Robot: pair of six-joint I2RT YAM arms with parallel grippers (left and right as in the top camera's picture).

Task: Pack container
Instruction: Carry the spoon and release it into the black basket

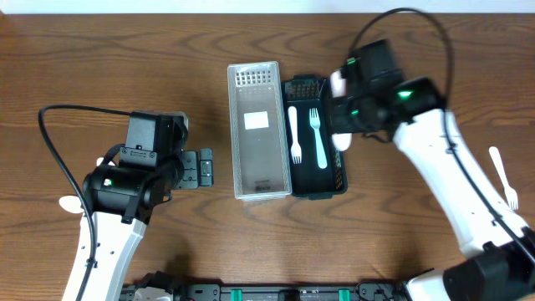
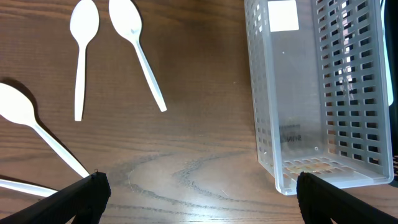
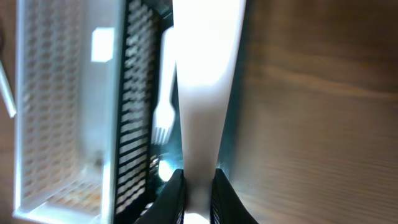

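A clear white slotted container (image 1: 259, 134) stands at the table's middle, empty but for a label. A black slotted container (image 1: 334, 186) sits against its right side with one white fork and one light-blue fork inside. My right gripper (image 1: 341, 125) hangs over the black container's right part, shut on a white plastic utensil (image 3: 205, 81) by its handle; I cannot tell whether it is a fork or a spoon. One fork (image 3: 163, 118) lies below it. My left gripper (image 1: 205, 167) is open and empty just left of the clear container (image 2: 311, 93), its fingers (image 2: 202, 199) high over the wood.
Three white spoons (image 2: 84, 50) lie on the wood left of the left gripper, and one of them shows in the overhead view (image 1: 70, 202). A white fork (image 1: 504, 176) lies at the far right. Cables trail from both arms.
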